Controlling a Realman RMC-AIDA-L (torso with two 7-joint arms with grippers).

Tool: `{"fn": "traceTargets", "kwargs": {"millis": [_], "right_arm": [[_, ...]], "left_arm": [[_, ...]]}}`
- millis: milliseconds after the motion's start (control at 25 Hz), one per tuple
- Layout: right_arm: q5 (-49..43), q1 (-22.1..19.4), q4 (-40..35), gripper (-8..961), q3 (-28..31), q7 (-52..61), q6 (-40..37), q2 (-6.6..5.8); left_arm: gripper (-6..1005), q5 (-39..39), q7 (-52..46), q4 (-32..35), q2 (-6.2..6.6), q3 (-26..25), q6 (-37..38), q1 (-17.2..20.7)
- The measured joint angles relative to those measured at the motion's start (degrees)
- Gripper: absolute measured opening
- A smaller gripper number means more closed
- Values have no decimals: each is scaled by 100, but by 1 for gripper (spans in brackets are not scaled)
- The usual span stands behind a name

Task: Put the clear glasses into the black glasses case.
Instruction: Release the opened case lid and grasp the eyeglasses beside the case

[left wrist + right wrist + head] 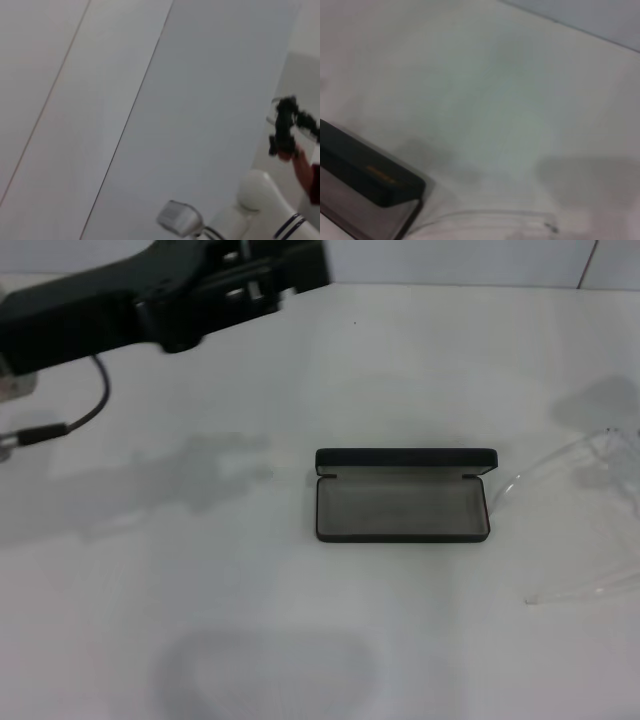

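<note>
Clear plastic, the glasses (585, 515) lie on my white desk (300, 620) at about three o'clock from the black glasses case (403, 495), one arm tip reaching almost to the case's right end, the front running off the edge of the head view. The case sits open near the desk's middle, lid upright along its twelve o'clock side, grey lining showing. In my right wrist view the case's lid (370, 172) shows small orange lettering, with a clear arm of the glasses just beside it. My left end effector (245, 280) hangs high at about eleven o'clock from the case, well apart from it; I cannot tell how far open it is. My right end effector is out of sight.
</note>
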Motion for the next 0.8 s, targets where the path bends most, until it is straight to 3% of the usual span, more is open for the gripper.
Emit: {"fn": "traceTargets", "kwargs": {"millis": [240, 800], "right_arm": [[-516, 275, 605, 821, -756, 435, 401, 34], [-816, 168, 1324, 811, -1132, 726, 967, 55]], "left_arm": [[452, -3, 418, -647, 10, -251, 361, -15], [427, 26, 786, -1054, 28, -270, 359, -36]]}}
